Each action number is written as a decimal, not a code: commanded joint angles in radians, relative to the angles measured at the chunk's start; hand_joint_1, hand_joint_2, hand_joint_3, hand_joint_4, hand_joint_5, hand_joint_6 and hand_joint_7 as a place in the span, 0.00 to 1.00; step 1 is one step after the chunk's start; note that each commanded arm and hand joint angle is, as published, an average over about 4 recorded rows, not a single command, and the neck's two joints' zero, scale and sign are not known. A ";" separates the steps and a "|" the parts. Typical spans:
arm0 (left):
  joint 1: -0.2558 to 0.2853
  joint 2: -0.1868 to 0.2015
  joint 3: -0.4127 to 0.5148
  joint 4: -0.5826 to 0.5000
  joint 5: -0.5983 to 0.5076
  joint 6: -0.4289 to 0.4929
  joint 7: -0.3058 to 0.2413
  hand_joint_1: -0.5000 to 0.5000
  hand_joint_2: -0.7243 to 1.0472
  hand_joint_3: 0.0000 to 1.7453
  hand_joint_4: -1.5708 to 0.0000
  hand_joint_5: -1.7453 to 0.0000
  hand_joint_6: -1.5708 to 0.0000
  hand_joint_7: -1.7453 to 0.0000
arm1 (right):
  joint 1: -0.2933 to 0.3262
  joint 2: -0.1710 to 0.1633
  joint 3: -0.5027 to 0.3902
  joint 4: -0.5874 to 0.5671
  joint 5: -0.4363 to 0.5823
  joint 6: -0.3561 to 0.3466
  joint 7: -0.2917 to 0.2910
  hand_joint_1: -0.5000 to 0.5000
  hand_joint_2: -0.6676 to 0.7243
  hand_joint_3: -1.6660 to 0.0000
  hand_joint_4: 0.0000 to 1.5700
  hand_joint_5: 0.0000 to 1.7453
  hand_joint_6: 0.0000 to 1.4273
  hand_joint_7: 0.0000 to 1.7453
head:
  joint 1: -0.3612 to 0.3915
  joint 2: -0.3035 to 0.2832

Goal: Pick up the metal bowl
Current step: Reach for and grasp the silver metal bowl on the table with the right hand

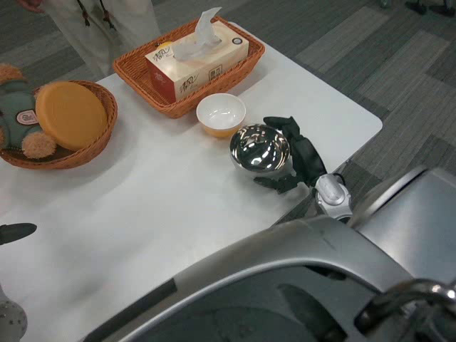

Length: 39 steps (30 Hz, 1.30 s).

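A big office-like room or test room is shown. The floor is covered in grey carpet squares (399, 64) laid in light and dark patches, as is done in offices. A plain white table (178, 206) is set on it. A standing person in pale clothes (100, 25) is seen at the table's far edge.

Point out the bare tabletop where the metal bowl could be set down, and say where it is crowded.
Most bare room is the wide white table between the round basket, the metal bowl and the near edge. A smaller patch lies right of the tissue basket, toward the far corner. It is crowded where the orange bowl sits between the tissue basket and the metal bowl in the right hand.
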 commanded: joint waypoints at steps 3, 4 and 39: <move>0.005 0.012 -0.002 -0.007 -0.003 0.000 -0.001 0.00 0.00 0.05 1.00 1.00 1.00 1.00 | 0.013 -0.010 -0.010 -0.114 0.020 0.003 0.002 0.04 0.07 0.19 0.91 0.89 0.88 0.92 | 0.016 0.019; 0.004 0.012 -0.003 -0.006 -0.003 0.000 -0.001 0.00 0.01 0.05 1.00 1.00 1.00 1.00 | 0.015 -0.011 -0.011 -0.144 0.020 0.007 0.002 0.04 0.06 0.19 0.91 0.89 0.88 0.92 | 0.022 0.026; 0.007 0.009 -0.003 -0.006 -0.001 0.000 -0.001 0.00 0.00 0.05 1.00 1.00 1.00 1.00 | -0.109 -0.018 0.211 -0.388 -0.021 0.115 -0.007 0.04 0.06 0.14 0.89 0.92 0.80 0.92 | 0.492 0.306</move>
